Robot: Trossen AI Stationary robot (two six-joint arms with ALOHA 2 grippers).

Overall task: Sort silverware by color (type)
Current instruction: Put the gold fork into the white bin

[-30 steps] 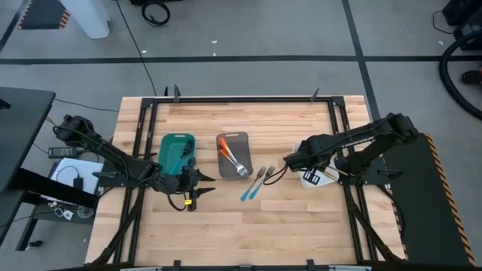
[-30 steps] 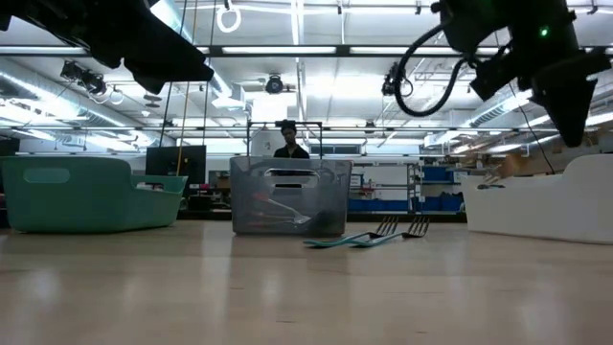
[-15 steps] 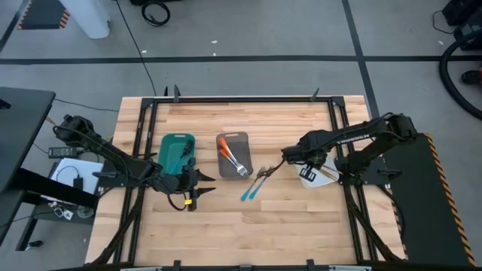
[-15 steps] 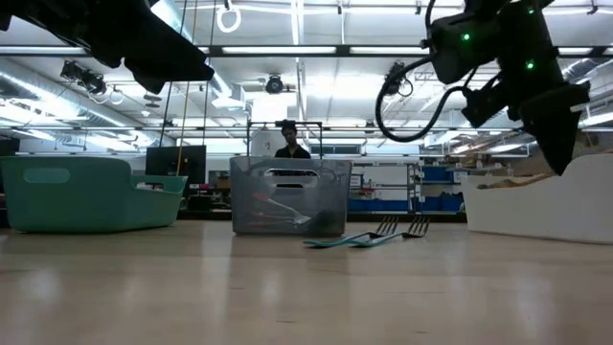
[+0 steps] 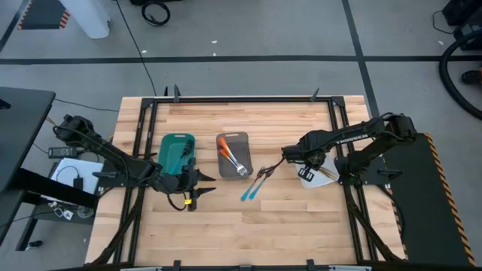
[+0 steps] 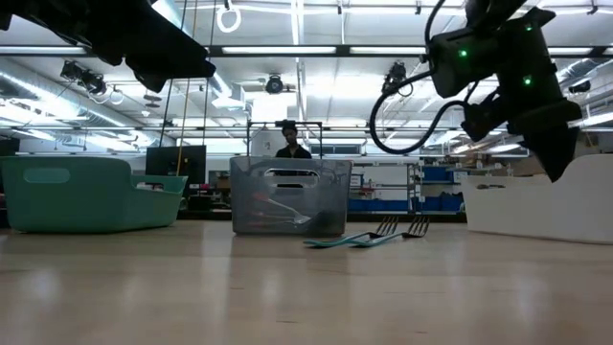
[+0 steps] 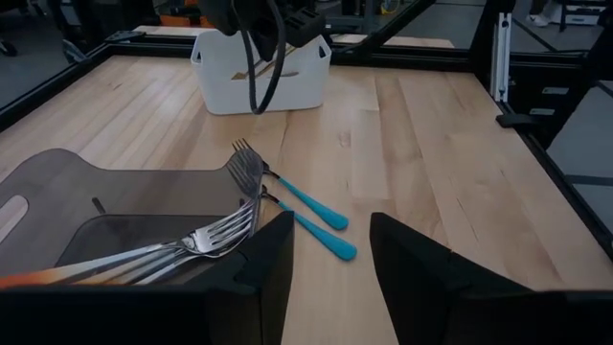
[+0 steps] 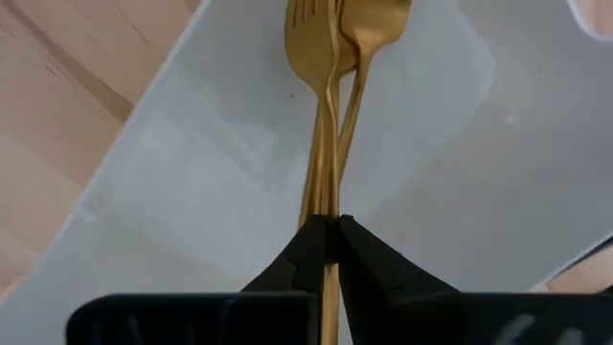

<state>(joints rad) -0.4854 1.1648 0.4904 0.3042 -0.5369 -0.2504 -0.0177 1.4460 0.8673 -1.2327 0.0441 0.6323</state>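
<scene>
My right gripper points down into the white tray at the table's right and is shut on a gold fork. A second gold fork lies on the tray floor beside it. Two blue-handled forks lie flat on the table between the trays. Forks with orange handles lie in the grey tray. My left gripper hangs open by the teal tray, pointing toward the blue forks. My right gripper pinches the gold fork's handle between its two fingers, coming from above and pointing steeply down. The fork runs on along the fingers, tines lowermost, inside the white tray. Whether its tines touch the tray floor, I cannot tell.
Teal, grey and white trays stand in a row across the table's middle, seen level in the low view as teal, grey and white. Bare wood lies toward the near edge. A person stands far behind the table.
My right gripper has sunk toward the white tray with the gold fork and tipped to point more steeply down. The blue forks and my left arm have kept still.
</scene>
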